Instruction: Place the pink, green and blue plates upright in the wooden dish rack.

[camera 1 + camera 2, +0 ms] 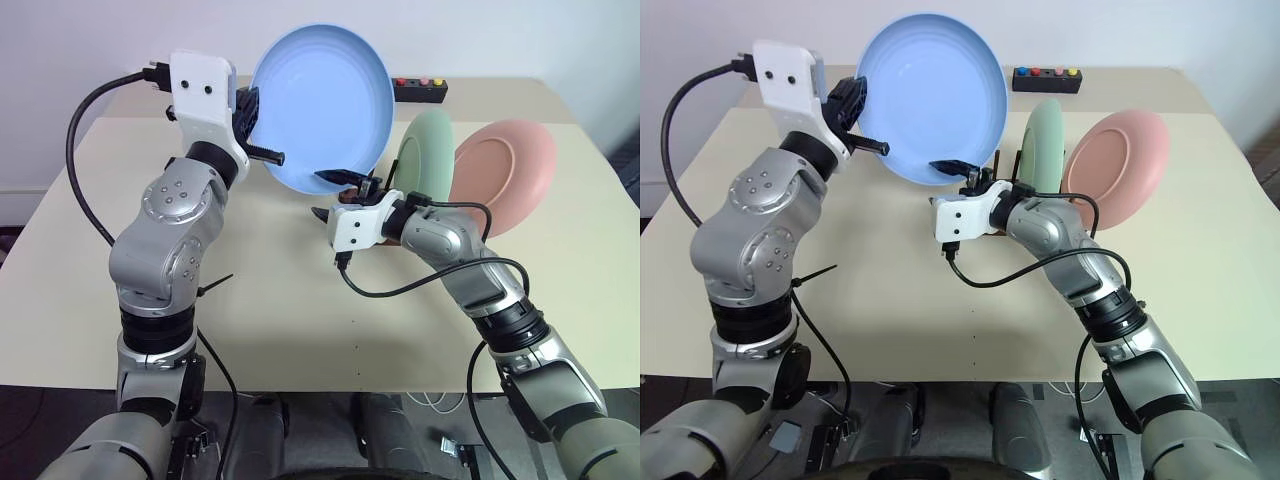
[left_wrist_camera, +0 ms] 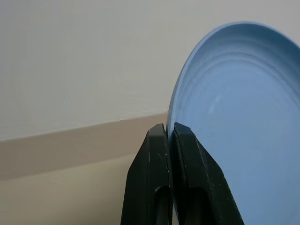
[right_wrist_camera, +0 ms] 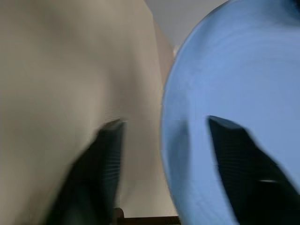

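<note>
Blue plate (image 1: 320, 95) clamped on edge in left claw (image 1: 250, 125); right claw (image 3: 164, 154), part-open, straddling lower rim, nearer rack (image 1: 995, 165).

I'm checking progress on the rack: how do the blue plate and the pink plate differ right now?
The blue plate is held up above the table, its rim pinched by the left tool; the pink plate stands in the wooden dish rack beside the green plate. Both are plain, round and upright.

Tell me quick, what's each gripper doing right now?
Left gripper: closed on the blue plate rim.
Right gripper: jaws open, straddling the plate's edge.
</note>
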